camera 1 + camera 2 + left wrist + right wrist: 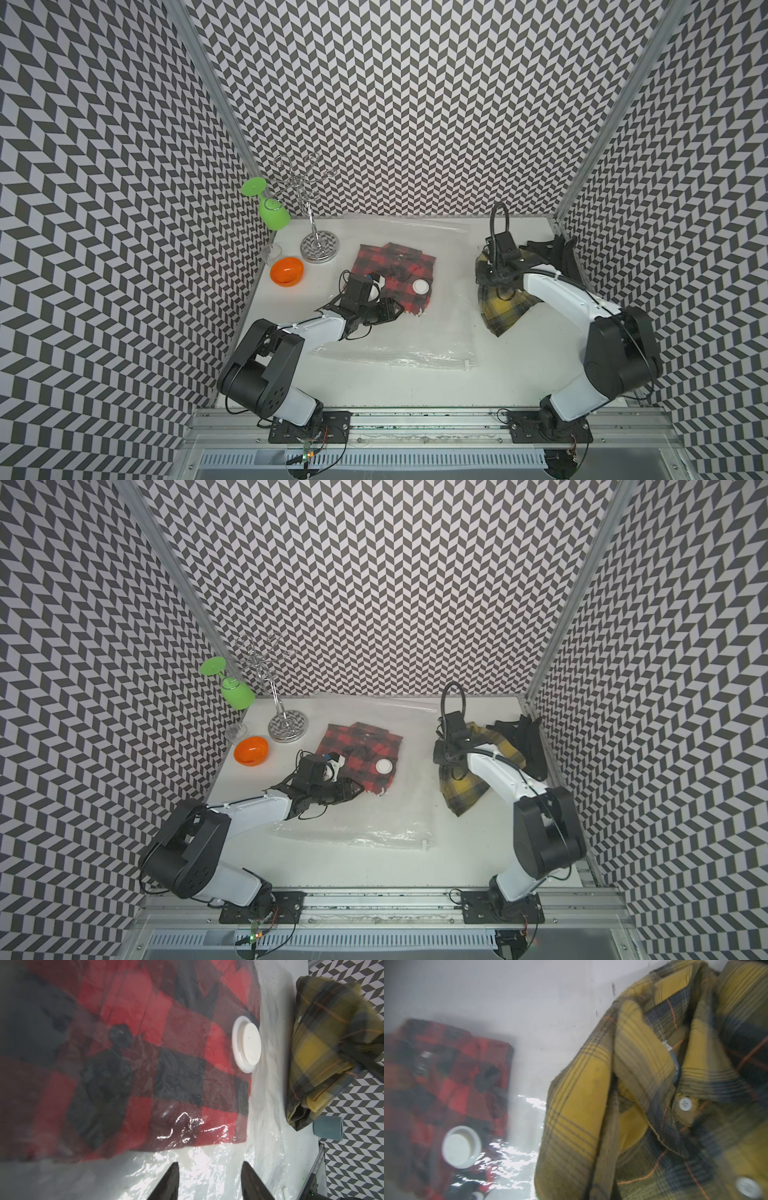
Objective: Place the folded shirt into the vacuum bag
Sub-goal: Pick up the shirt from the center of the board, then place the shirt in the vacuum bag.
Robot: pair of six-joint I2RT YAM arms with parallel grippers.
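One limp yellow plaid shirt (505,309) is sagging from the closed right gripper (496,275), pinched near its collar; the left gripper (210,1167) is hovering half-open over the slippery clear plastic vacuum bag (415,353).

both top views look steeply down on the whole table (415,386); the wrist views sit close and low, sharing the bag (207,1157) and red shirt (145,1043).

White table (415,386), vacuum bag (395,347), bowl (286,271), maybe cloth (557,253)
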